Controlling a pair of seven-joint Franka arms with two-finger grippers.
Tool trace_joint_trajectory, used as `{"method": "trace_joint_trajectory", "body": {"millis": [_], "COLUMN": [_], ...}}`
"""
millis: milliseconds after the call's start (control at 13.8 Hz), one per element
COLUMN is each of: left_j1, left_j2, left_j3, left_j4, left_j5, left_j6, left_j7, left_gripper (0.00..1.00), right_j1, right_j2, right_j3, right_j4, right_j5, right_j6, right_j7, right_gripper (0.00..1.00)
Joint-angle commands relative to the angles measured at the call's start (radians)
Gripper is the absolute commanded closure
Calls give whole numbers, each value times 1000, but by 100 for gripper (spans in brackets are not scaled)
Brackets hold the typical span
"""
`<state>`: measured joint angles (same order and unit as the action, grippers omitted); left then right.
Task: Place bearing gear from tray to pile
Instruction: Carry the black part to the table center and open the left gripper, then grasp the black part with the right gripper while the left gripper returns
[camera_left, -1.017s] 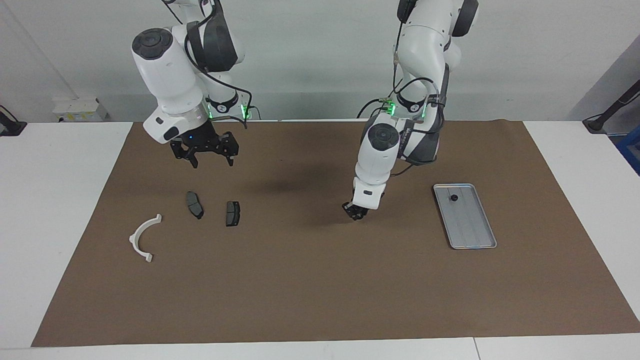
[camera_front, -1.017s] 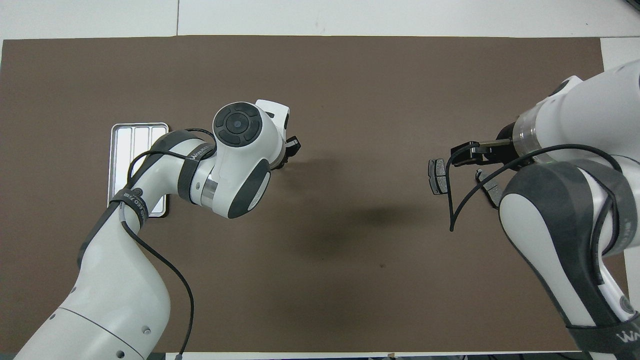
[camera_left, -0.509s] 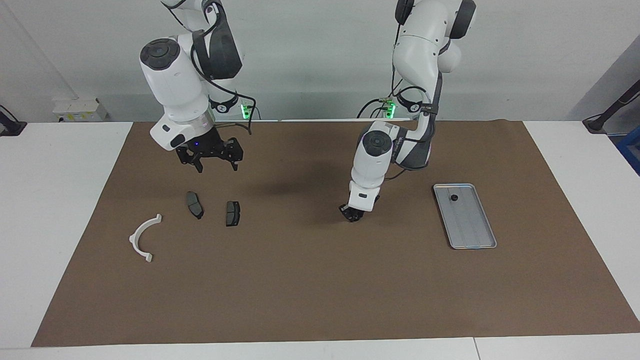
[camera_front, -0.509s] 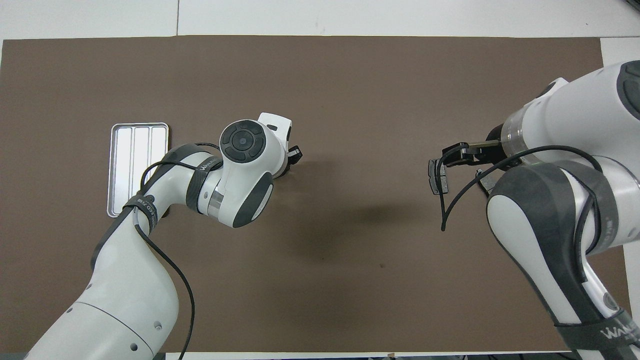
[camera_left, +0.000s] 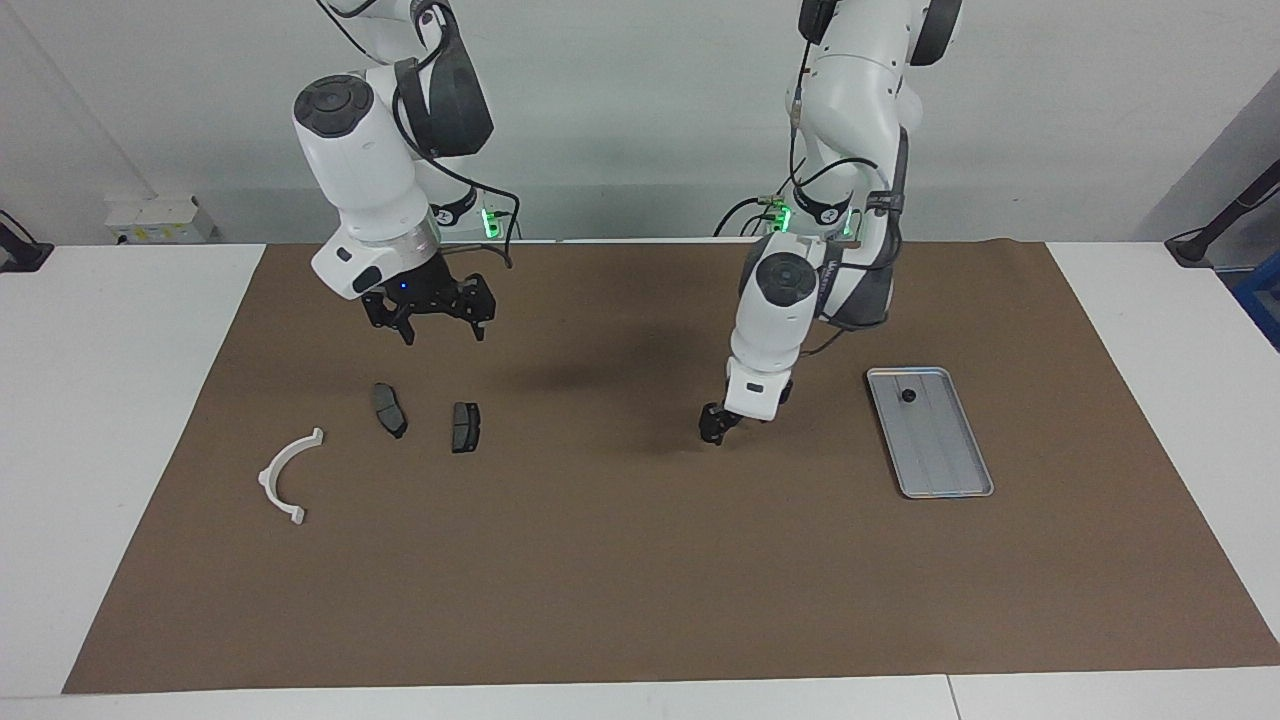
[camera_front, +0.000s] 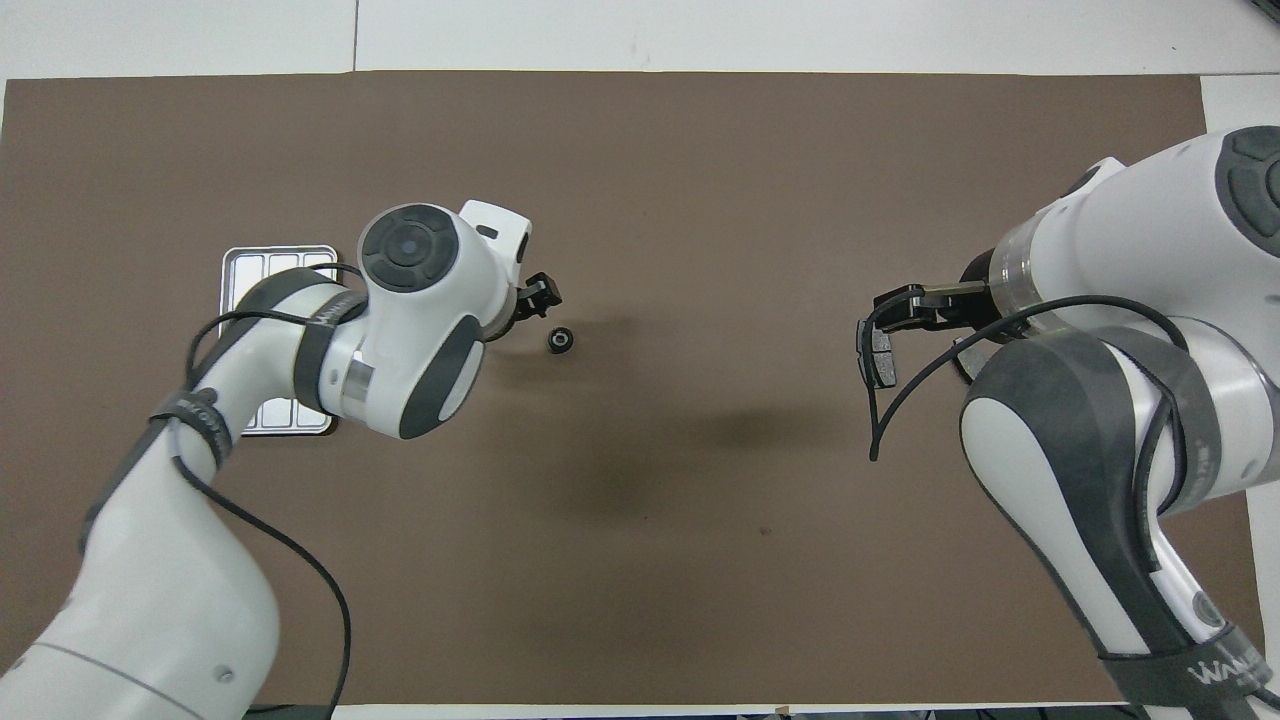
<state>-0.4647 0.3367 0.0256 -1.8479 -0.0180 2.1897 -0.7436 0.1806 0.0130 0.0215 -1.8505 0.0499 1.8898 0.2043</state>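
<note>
A small black bearing gear (camera_front: 559, 340) lies on the brown mat near the table's middle, just beside my left gripper (camera_front: 540, 297). In the facing view my left gripper (camera_left: 712, 428) hangs low over that spot, open and empty, and hides the gear. A second small black gear (camera_left: 908, 396) sits in the silver tray (camera_left: 945, 470) at its end nearer the robots. The pile is two dark pads (camera_left: 389, 410) (camera_left: 465, 427) and a white arc (camera_left: 285, 478). My right gripper (camera_left: 437, 325) hovers open and empty above the mat by the pads.
The brown mat (camera_left: 640, 580) covers most of the white table. In the overhead view my left arm covers part of the tray (camera_front: 270, 262), and my right arm hides the arc and one pad; the other pad (camera_front: 880, 355) shows.
My left gripper has let go of the gear, which now lies on the mat, and has drawn back toward the tray. My right gripper has shifted slightly toward the table's middle.
</note>
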Motion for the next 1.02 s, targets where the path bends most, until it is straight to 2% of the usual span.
{"method": "trace_joint_trajectory", "body": {"millis": [0, 145, 436, 581, 727, 945], "left_j1": [144, 191, 337, 408, 428, 436], "left_j2": [-172, -225, -248, -251, -249, -245], "left_j3": [-7, -6, -6, -7, -6, -6], "left_j4": [-151, -236, -301, -332, -365, -398], "left_j5": [7, 7, 7, 7, 7, 6], "left_j6": [-86, -76, -45, 36, 111, 159], "left_j7": [278, 389, 625, 673, 670, 670], "left_gripper": [0, 0, 0, 0, 2, 18], "right_j1": [51, 103, 238, 284, 324, 376], "right_j2": [-22, -4, 89, 146, 214, 362], "right_j3": [-2, -3, -3, -3, -3, -6], "right_j4": [-33, -33, -21, -6, 60, 224], "right_j5": [19, 13, -18, -44, -45, -71], "right_j6": [35, 58, 156, 219, 227, 207], "right_j7": [78, 168, 389, 476, 532, 645], "right_gripper": [0, 0, 0, 0, 0, 0]}}
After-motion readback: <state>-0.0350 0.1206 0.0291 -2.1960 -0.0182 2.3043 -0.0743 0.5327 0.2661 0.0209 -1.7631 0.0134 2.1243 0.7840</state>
